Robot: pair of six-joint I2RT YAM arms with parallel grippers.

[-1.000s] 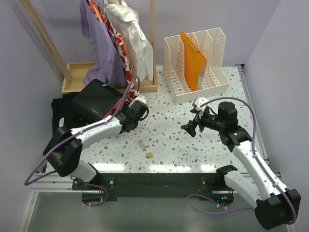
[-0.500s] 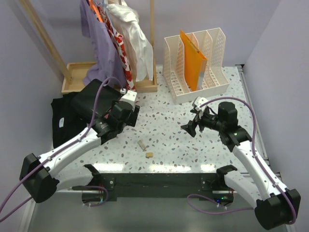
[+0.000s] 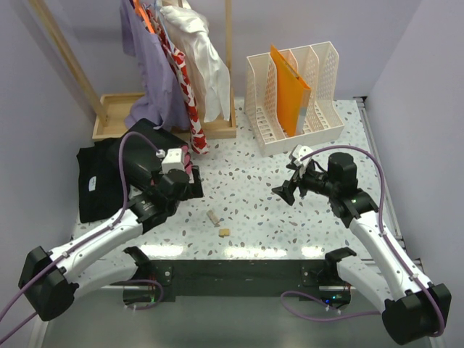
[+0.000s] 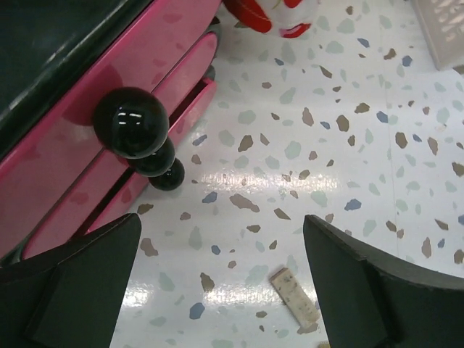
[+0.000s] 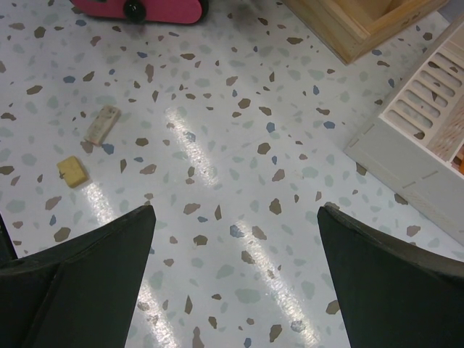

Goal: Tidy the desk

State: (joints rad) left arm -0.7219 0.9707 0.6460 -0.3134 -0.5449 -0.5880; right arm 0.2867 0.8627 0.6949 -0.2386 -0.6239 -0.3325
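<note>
The left end effector [image 4: 223,270] and right end effector [image 5: 235,264] both gape empty over the surface [image 4: 348,145]; the pink drawer unit [image 4: 170,43] runs out of frame.

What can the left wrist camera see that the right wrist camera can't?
Only the left wrist view shows the red-and-white cloth at its top edge, and three shiny black knobs lined up close; the right wrist view catches just one knob at its top edge. Only the right wrist view shows the whole little yellow block and a corner of the wooden base. Both show the speckled desk, the pink drawers and the small beige stick lying on the desk.
</note>
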